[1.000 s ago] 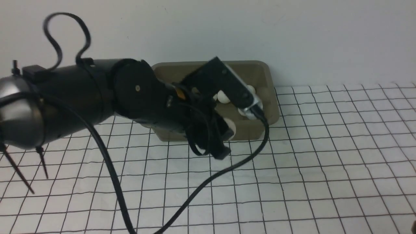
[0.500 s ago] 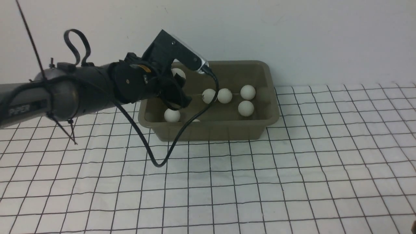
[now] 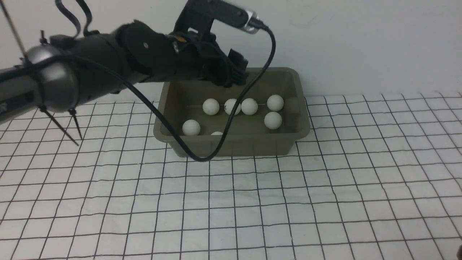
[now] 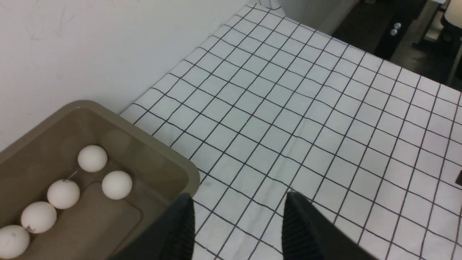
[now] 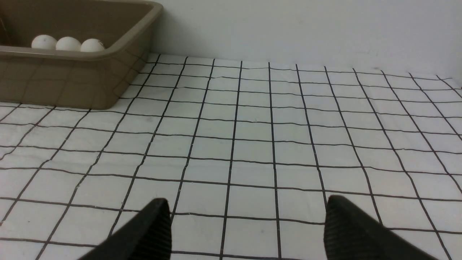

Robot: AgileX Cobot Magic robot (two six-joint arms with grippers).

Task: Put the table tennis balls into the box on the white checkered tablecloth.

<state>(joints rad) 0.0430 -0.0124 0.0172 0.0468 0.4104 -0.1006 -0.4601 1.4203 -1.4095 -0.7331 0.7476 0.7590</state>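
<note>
The olive-grey box (image 3: 234, 145) is standing upright on the white checkered tablecloth (image 3: 252, 224), which is covering the desk. The box is sitting by the far edge of the desk, in front of the pale wall (image 3: 361, 43), roughly midway between the left and right sides of the front view.

Seven white table tennis balls are lying inside the box. One ball (image 3: 191, 127) is resting toward the box's near left corner, and another ball (image 3: 217, 133) is showing only its top behind the near rim. A left ball (image 3: 211, 107), a middle ball (image 3: 232, 107) and a right ball (image 3: 249, 106) are forming a row across the middle; the middle and right ones are lying just beside each other. Toward the box's right wall, a farther ball (image 3: 275, 103) and a nearer ball (image 3: 273, 120) are lying close together.

The left arm (image 3: 94, 68) is reaching in from the left, and its hand (image 4: 238, 220) is hovering above the far part of the box. Its fingers are standing apart, holding nothing, so it is released. A black cable (image 3: 202, 159) is looping down from this arm, passing in front of the box and partly covering the middle ball.

The right hand (image 5: 247, 220) is also released, its fingers spreading wide with nothing between them. It is pointing over the checkered cloth, well apart from the box.
</note>
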